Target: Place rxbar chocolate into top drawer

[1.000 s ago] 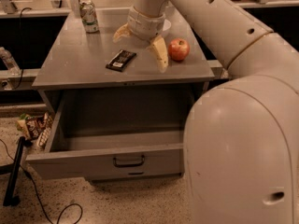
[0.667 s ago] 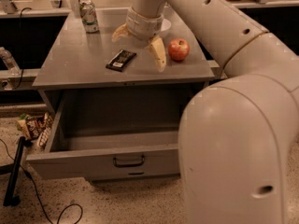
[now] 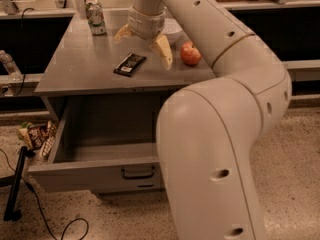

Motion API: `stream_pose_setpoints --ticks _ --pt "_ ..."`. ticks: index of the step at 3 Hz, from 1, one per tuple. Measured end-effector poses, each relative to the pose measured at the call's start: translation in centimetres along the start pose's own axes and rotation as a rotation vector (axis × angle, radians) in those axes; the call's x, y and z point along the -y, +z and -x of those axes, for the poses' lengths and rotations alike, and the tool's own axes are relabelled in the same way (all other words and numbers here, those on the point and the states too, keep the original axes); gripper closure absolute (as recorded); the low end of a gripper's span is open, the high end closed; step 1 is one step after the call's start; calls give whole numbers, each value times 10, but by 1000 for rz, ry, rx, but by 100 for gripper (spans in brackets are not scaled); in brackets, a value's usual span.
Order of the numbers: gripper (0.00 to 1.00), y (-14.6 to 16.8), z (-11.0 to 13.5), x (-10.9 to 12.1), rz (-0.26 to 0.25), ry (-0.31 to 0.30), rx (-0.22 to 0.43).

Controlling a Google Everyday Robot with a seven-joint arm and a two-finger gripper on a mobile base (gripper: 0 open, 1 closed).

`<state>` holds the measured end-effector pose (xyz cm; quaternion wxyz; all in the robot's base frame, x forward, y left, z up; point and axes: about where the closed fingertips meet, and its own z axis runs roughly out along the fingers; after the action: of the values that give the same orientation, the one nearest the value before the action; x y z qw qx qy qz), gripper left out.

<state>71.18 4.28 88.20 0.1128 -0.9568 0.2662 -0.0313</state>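
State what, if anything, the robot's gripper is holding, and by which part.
Nothing is held. The gripper hangs open over the counter, close to the rxbar chocolate, which lies flat there, ungripped.

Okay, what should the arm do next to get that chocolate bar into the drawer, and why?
Probably ease the gripper down onto the rxbar chocolate: it hovers open and empty just beside the bar, which lies untouched on the countertop, and the top drawer already stands open.
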Motion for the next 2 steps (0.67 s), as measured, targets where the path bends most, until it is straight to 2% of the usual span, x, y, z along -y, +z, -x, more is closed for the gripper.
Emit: stream_pose_setpoints --ticks 2 --pt "0 5 -22 27 18 -93 -83"
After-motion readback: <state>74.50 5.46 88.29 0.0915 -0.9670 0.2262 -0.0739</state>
